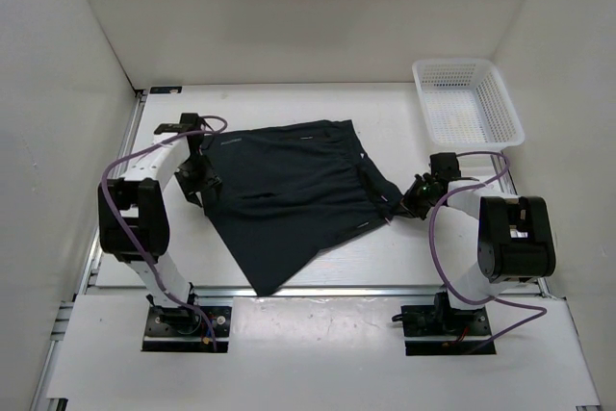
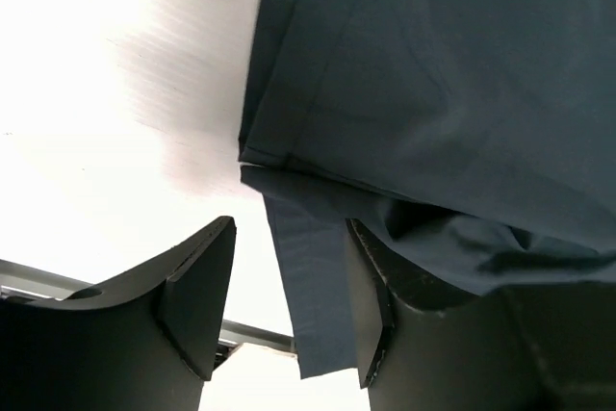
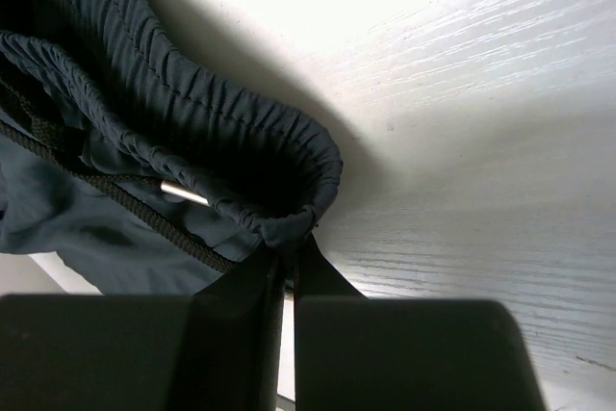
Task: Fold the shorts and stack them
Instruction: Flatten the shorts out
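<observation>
The waistband (image 3: pixel 241 141) of the shorts (image 1: pixel 289 190) was clamped by the right gripper (image 3: pixel 288 267), seemingly for folding; the left gripper (image 2: pixel 289 305) was held apart astride the hem (image 2: pixel 313 334).

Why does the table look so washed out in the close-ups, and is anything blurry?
Left wrist view: the table burns out to white; the left gripper's fingers look soft. Right wrist view: glare streaks the table beside the shorts. Top external view: evenly lit and sharp.

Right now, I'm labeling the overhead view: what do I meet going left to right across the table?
From the left: left gripper, dark navy shorts, right gripper, white mesh basket.
</observation>
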Robot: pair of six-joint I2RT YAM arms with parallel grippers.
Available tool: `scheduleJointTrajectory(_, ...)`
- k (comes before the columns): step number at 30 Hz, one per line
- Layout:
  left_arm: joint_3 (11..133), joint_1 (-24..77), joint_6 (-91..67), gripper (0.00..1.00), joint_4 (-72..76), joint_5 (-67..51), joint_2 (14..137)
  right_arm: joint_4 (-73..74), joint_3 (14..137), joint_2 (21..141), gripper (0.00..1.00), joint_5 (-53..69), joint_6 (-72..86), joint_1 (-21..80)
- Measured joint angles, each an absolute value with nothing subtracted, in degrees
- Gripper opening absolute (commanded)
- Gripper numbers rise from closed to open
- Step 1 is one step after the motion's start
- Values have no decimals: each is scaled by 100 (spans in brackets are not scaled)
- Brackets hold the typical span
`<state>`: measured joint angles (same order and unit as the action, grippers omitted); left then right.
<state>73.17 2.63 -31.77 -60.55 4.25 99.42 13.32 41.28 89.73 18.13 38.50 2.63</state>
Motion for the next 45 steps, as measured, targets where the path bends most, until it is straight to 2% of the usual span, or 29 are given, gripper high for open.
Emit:
scheduleJointTrajectory(10,7507,491,-3194,60,-6224,410,9373,1398,4195,8973,0,1662,3715,314)
scheduleJointTrajectory(17,9240,274,-3194,60,-6154,414,11290,1516,4200,8886,0,1573,3701,316)
scheduleJointTrajectory(20,9531,220,-3194,60,-6136,421,11902,1568,4200,8812,0,1549,3701,316)
scheduleJointTrajectory(31,10643,119,-3105,57,-6611,357,13109,1758,4200,8768,0,1474,3721,316)
scheduleJointTrajectory(36,12075,119,-2952,57,-7067,244,13913,1798,4320,8892,0,1470,3859,316)
scheduleJointTrajectory(41,13837,119,-2823,59,-7389,67,14829,1809,4971,9483,0,1463,4016,390)
scheduleJointTrajectory(45,14682,99,-2751,60,-7323,-226,15244,1787,5295,9760,0,1448,4143,432)
